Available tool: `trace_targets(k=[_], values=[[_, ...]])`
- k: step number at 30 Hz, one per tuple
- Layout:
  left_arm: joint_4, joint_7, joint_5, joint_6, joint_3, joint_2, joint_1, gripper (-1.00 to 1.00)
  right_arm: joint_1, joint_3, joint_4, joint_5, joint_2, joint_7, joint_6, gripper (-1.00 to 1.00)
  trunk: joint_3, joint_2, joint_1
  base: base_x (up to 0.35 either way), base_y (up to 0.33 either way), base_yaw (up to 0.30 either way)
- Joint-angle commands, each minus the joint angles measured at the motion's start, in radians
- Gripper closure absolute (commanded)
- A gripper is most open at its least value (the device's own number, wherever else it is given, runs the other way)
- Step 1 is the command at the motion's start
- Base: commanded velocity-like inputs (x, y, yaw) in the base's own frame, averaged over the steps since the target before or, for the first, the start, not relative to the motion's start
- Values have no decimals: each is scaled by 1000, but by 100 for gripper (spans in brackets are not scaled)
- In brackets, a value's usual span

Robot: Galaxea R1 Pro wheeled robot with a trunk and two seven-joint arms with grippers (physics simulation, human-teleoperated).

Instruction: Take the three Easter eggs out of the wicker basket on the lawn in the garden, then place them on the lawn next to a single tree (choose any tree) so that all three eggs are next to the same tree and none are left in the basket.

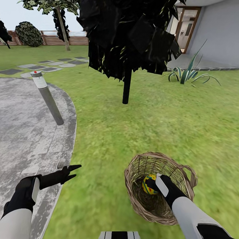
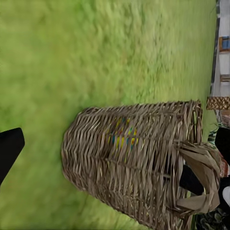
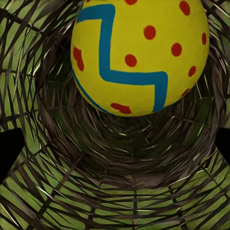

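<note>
A small round wicker basket stands upright on the lawn, its open mouth facing up and its body tapering toward the base, so its long axis runs vertically. All positions here are given from this basket.

The right gripper reaches down through the basket's mouth. One Easter egg — yellow with a blue zigzag and red dots — lies inside the basket, touching or just beside the gripper's tip. In the right wrist view the egg sits just ahead of the fingers, over the dark woven bottom of the basket. The two dark fingertips stand spread apart at either side, with the egg beyond them, not pinched. Which way the egg's long axis points cannot be told.

The left gripper hovers well to the left of the basket, over the edge where grass meets a grey paved area. Its fingers are slightly parted and hold nothing. In the left wrist view the basket's woven side is seen, with yellow and blue colour showing faintly through the weave.

Beyond the basket stands a tree with black foliage — and a grey bollard rises from the paving.
</note>
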Motion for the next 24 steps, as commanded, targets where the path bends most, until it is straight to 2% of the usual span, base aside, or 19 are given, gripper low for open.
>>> trace_targets(k=[1,19,20,23,24], values=[[-1,-10,-10,7,3,-1,-1,-100,0,-5,-2,-9,1,-7,3,-100,-1,0,0,5,1,0],[0,-10,-10,7,3,-1,-1,-100,0,-8,4,-12,0,-14,-31,-100,-1,0,0,43,23,0],[0,-10,-10,7,3,-1,-1,-100,0,-13,4,-12,0,-14,-31,-100,-1,0,0,11,0,0],[0,-10,-10,7,4,-1,-1,-100,0,-71,4,-12,1,-14,-32,-100,-1,0,0,4,0,0],[0,-10,-10,7,5,-1,-1,-100,0,-103,4,-12,1,-14,-31,-100,-1,0,0,0,0,0]])
